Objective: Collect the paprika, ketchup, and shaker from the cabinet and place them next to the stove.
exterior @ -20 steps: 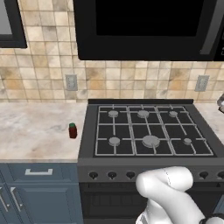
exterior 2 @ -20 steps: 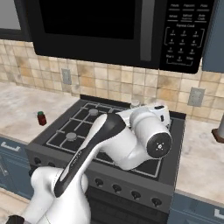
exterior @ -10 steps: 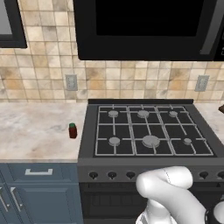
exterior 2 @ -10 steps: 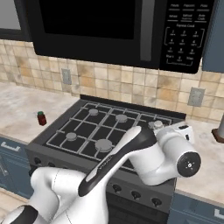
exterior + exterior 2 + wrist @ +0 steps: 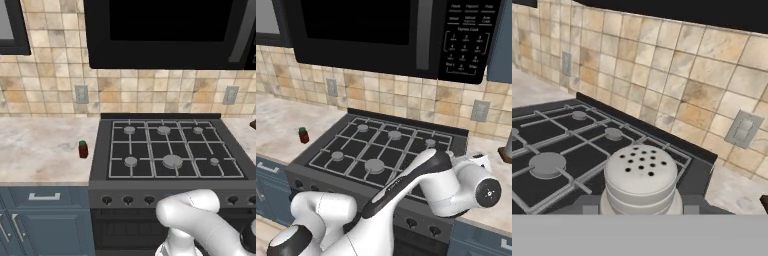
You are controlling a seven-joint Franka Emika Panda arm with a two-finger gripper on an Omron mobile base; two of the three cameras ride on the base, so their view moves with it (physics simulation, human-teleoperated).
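Observation:
The shaker (image 5: 641, 177), a pale cylinder with a holed rounded top, sits upright between my gripper's (image 5: 640, 209) dark fingertips, so the gripper is shut on it. My hand (image 5: 477, 161) hangs well above the counter, near the black cooktop's right edge. The paprika (image 5: 83, 149) (image 5: 303, 135), a small dark red jar with a green lid, stands on the counter left of the stove (image 5: 175, 150). A dark brown shape (image 5: 505, 146) stands on the right counter, cut off by the frame edge; I cannot tell if it is the ketchup.
A black microwave (image 5: 381, 30) hangs above the cooktop. A slate-blue wall cabinet (image 5: 502, 45) edge shows at the upper right. The tiled wall with outlets (image 5: 742, 129) runs behind. Marble counter (image 5: 40, 150) stretches left of the stove, with blue base cabinets (image 5: 45, 220) below.
My arm has swung right from over the stove's front burners to its right edge and the right counter. The paprika has not moved.

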